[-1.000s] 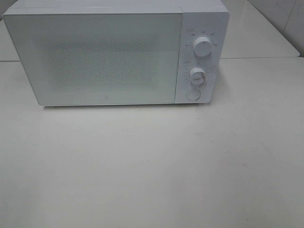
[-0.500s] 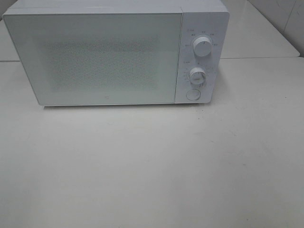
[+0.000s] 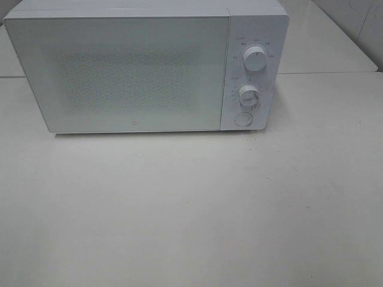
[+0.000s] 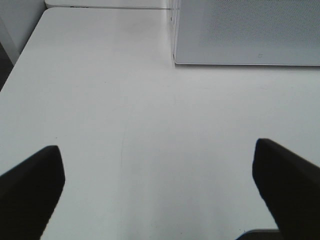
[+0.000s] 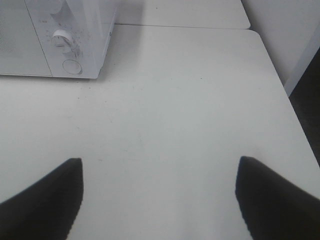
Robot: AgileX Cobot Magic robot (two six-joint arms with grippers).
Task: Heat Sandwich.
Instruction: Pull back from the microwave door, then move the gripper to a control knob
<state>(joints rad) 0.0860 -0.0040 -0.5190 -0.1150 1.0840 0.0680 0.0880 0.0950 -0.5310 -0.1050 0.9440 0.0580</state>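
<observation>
The microwave (image 3: pixel 146 69) stands on the white bench (image 3: pixel 191 209) with its door (image 3: pixel 119 72) shut. Its dotted window hides the inside, and the sandwich shows in no view. The left gripper (image 4: pixel 157 190) hangs before the microwave's door corner, its fingers (image 4: pixel 30 192) spread wide and empty, their bases cut off by the frame. The right gripper (image 5: pixel 159 200) is out in front of the microwave's dials (image 5: pixel 62 39), likewise spread and empty.

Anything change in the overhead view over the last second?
Nothing visibly changed. The closed microwave stands in the same spot on the table, and its upper knob and lower knob look unturned.
</observation>
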